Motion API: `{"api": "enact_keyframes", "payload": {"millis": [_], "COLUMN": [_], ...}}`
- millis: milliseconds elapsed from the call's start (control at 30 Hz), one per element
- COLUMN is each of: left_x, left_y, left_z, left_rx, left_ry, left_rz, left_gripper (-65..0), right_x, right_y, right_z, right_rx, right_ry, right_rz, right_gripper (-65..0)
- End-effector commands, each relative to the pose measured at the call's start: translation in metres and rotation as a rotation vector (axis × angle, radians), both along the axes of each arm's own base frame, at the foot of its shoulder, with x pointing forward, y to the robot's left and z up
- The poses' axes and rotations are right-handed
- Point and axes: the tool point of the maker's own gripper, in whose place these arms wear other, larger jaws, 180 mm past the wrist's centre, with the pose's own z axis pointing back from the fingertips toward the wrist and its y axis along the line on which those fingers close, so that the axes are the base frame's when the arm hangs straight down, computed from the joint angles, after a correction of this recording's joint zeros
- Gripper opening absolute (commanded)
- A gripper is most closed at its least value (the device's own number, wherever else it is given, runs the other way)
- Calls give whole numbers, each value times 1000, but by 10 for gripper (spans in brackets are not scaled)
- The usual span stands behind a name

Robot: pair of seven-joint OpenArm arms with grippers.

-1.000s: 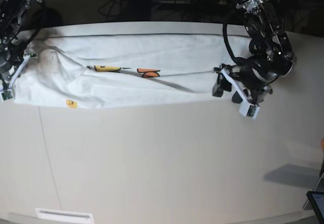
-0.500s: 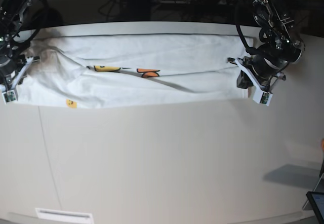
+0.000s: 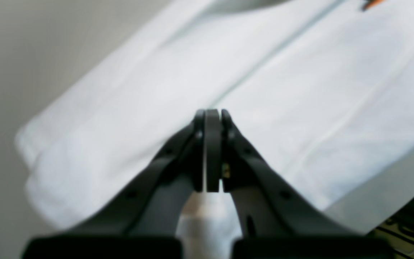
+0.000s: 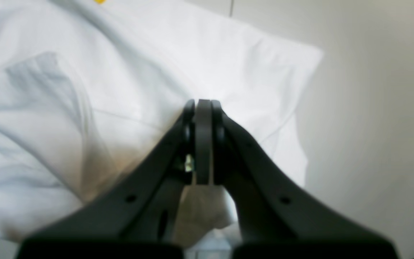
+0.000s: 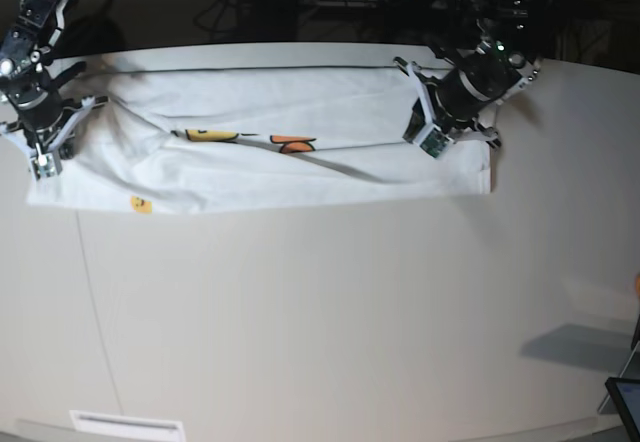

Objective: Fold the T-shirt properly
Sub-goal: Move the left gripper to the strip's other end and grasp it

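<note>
The T-shirt lay folded into a long white band across the far side of the pale counter, running nearly from one end to the other. A bit of yellow and orange print peeked out along a crease near the middle, and a small yellow mark showed close to the near edge toward one end.

The left tool sat over one end of the shirt, its body tilted above the cloth. Seen from its own camera, the left tool had its jaws pressed flat together with nothing between the tips, the white fabric blurred beneath and the counter's edge off to one side.

The right tool was at the opposite end, over the bunched, wrinkled part of the shirt. Its own camera showed the right tool likewise pressed together, tips empty, hovering above a rumpled corner of the T-shirt with bare counter beside it.
</note>
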Motion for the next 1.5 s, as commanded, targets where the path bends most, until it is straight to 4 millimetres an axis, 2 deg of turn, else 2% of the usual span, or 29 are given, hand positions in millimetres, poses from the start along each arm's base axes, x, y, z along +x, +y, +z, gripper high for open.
{"api": "enact_keyframes", "payload": {"millis": [0,100,200,500,667,767,1033,1200,1467], "left_x": [-1,-8,-12,-32,-25,-13,18,29,42], "left_y": [-8,-18,-13,22,42,48,55,63,81], "left_z": [5,0,-11,-57,-70,-69,-55,-48,-50], "left_rx": [-12,5,36,93,129,137,161,191,217], "left_ry": [-31,-40,-3,139,173,160,98,76,84], "left_rz": [-23,-48,-39,-22,-16,-10,-8,-24,-6], "left_gripper": [-650,-650,-650,-650,-650,-650,-650,-650,-650], "right_x": [6,3,-2,-16,-18,-21,-31,-39,-44], "right_y": [-2,-2,-5,-7,-5,-1,5,9,13], "right_z": [7,-8,-22,-56,-69,-78,-79,-76,-70], "right_rx": [4,38,61,119,155,181,185,177,163], "right_ry": [-44,-24,10,82,101,109,119,121,116], "right_rz": [2,-6,-20,-38,-49,-56,-56,-52,-44], "right_gripper": [-649,-649,-649,-649,-649,-649,-649,-649,-649]}}
